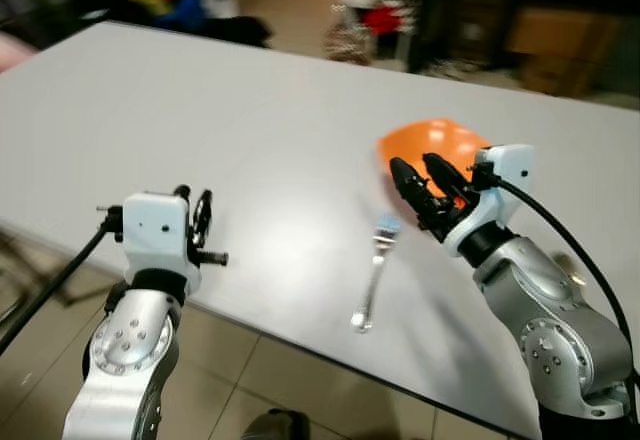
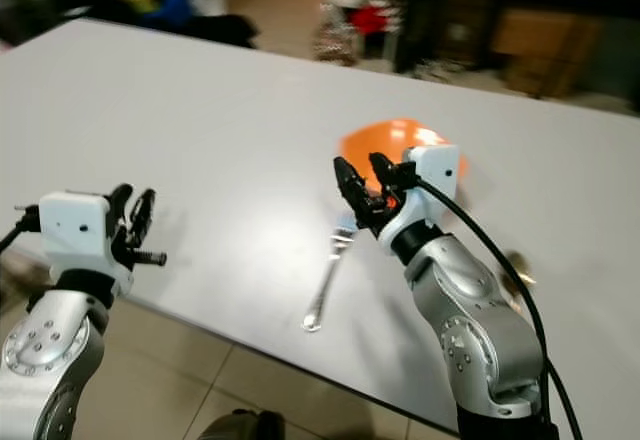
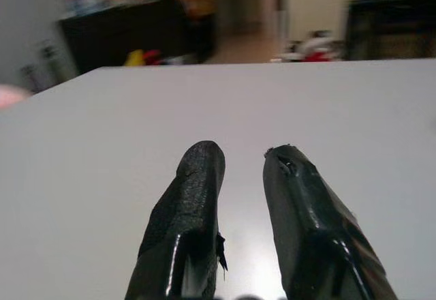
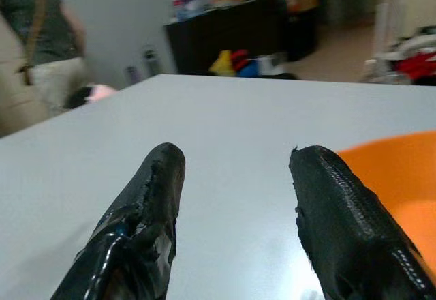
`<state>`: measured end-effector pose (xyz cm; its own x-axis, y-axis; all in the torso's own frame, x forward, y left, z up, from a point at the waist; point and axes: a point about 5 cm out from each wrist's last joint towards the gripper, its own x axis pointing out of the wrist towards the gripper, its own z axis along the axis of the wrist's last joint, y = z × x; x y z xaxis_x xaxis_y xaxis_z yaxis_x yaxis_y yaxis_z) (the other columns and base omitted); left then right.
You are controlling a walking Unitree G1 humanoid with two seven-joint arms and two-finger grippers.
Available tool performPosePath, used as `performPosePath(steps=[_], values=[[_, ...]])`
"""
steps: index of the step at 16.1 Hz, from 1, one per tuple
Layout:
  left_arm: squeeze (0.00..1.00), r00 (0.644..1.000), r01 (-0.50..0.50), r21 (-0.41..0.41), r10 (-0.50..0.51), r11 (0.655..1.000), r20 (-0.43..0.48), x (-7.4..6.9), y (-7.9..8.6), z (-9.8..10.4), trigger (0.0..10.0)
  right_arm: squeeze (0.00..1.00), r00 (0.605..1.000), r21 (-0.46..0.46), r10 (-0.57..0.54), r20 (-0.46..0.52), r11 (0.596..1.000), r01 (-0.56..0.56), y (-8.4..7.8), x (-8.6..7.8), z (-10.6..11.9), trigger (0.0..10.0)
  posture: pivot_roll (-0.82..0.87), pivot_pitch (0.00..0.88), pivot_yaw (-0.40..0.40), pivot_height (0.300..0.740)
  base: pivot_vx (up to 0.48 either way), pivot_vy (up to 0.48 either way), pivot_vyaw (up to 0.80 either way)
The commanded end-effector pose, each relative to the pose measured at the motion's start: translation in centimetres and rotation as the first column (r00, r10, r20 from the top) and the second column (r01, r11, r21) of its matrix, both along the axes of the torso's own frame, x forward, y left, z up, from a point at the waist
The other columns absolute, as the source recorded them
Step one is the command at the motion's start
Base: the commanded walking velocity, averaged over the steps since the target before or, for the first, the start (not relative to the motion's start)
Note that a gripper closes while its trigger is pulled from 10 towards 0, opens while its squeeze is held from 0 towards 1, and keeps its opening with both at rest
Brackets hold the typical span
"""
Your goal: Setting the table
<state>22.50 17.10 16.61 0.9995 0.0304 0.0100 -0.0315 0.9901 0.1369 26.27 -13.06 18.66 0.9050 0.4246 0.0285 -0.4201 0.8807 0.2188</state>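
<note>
The right pincer, fingers parted and empty, covers the near side of the orange bowl, which sits toward the surface's right side. A fork lies near the front edge, tines blurred. A small object, perhaps a spoon, shows past the right arm. The left pincer hovers narrowly parted at the front edge.

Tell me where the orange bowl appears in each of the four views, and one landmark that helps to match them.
Left eye view: orange bowl right of centre, behind the right gripper.
Right eye view: near centre, behind the same gripper.
Left wrist view: not in it.
Right wrist view: at the right edge, beside one black finger.
Shared landmark: the white table.
</note>
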Motion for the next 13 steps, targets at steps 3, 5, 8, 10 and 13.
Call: performPosePath(steps=[3, 5, 8, 10, 13], values=[[0.00, 1.000, 0.001, 0.005, -0.001, 1.000, -0.003, -0.3, 0.0, 0.1, 10.0, 0.00, 0.996, -0.045, 0.083, -0.013, 0.995, -0.084, 1.3, 0.4, -0.9, 10.0, -0.02, 0.000, 0.033, 0.740, 0.000, 0.000, 0.79], [0.00, 1.000, 0.002, 0.009, -0.002, 1.000, -0.010, -0.8, -0.1, 0.0, 10.0, 0.00, 0.993, -0.064, 0.112, -0.043, 0.991, -0.115, 1.6, 0.3, -1.7, 10.0, -0.02, 0.000, 0.024, 0.740, 0.000, 0.000, 0.79], [0.00, 1.000, -0.023, 0.011, 0.023, 1.000, -0.016, -1.2, 0.2, -0.1, 10.0, 0.00, 0.990, -0.062, 0.124, -0.071, 0.990, -0.128, 1.7, 0.0, -2.2, 10.0, -0.02, 0.000, 0.014, 0.740, 0.000, 0.000, 0.79], [0.00, 0.999, -0.034, -0.003, 0.034, 0.999, -0.024, -1.6, 0.2, -0.1, 10.0, 0.00, 0.986, -0.056, 0.143, -0.091, 0.987, -0.148, 1.6, -0.2, -2.4, 10.0, -0.02, 0.000, 0.004, 0.740, 0.000, 0.000, 0.80], [0.00, 0.998, -0.043, 0.000, 0.043, 0.999, -0.035, -2.2, 0.3, -0.4, 10.0, 0.00, 0.985, -0.055, 0.145, -0.094, 0.987, -0.150, 1.6, -0.2, -2.5, 10.0, -0.02, 0.000, -0.005, 0.740, 0.000, 0.000, 0.80]])
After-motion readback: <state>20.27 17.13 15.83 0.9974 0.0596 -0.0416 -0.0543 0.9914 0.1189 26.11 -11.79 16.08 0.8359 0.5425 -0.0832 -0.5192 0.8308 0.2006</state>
